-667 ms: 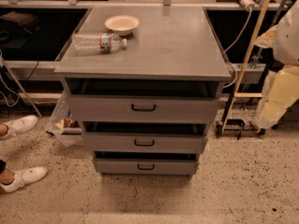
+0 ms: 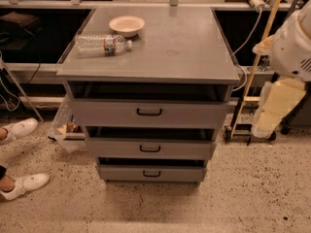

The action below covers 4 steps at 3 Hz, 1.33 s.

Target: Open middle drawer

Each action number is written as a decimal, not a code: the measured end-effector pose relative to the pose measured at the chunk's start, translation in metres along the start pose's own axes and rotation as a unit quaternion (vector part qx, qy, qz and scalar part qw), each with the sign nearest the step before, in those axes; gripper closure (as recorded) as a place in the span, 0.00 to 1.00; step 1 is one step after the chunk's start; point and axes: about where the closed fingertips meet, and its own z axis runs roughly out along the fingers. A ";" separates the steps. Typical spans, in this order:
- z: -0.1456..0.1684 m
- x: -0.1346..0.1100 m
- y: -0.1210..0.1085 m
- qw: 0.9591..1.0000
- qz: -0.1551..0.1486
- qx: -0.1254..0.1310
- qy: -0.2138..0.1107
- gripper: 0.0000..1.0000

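The grey metal cabinet [image 2: 160,47] has three stacked drawer fronts. The middle drawer [image 2: 112,149] is the mid-sized front, with a small dark loop handle [image 2: 149,148] at its centre. A dark gap shows above it. The taller top drawer [image 2: 107,113] and the smallest bottom drawer [image 2: 121,173] also show dark gaps above. My arm hangs at the right edge, white above and cream below. The gripper [image 2: 265,125] is at its lower end, to the right of the cabinet, higher than the cabinet top and apart from the handle.
A clear plastic water bottle [image 2: 103,44] lies on its side and a cream bowl [image 2: 127,25] stands on the cabinet top, back left. A person's white shoes [image 2: 22,128] [image 2: 26,184] are at the left. A wooden pole [image 2: 255,62] and a wheeled stand are at the right. The floor is speckled.
My arm at the right has shifted slightly left and down. The drawers, bottle and bowl have not moved.
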 end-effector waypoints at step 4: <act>0.359 -0.158 0.098 0.980 0.037 -0.167 -0.103 0.00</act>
